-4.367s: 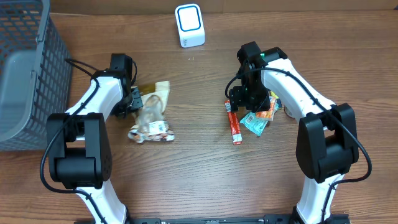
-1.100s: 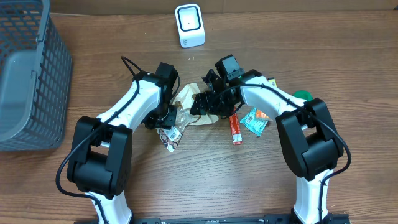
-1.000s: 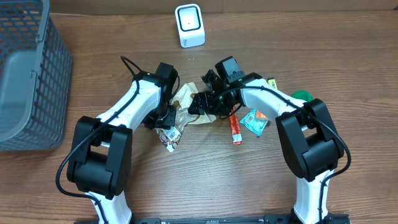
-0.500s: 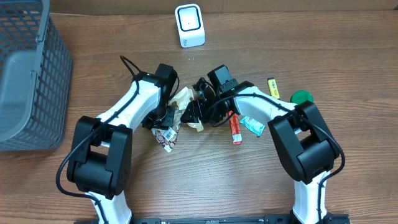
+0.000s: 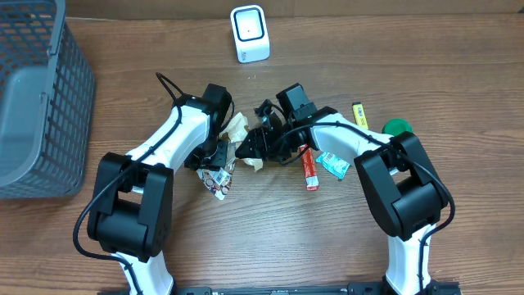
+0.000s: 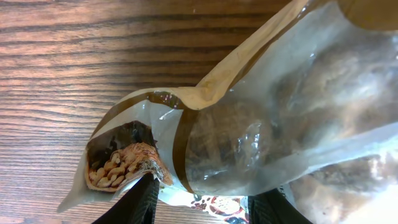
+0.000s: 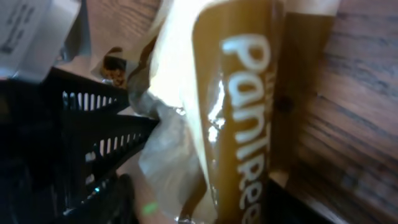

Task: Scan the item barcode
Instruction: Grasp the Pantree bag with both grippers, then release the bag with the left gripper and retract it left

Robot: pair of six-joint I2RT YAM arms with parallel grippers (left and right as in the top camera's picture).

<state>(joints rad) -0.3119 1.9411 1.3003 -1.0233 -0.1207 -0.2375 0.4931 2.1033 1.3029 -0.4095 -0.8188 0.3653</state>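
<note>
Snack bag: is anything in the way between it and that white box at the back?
Nothing visible does: only bare table lies between the snack bag and the white box.

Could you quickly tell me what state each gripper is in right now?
Left gripper: closed on the snack bag.
Right gripper: at the bag's top; grip cannot be told.

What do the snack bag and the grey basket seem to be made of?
Snack bag: thin plastic film, glossy, partly clear; it crinkles, shines, and shows its contents.
Grey basket: probably moulded plastic, matte, with a grid of openings.
</note>
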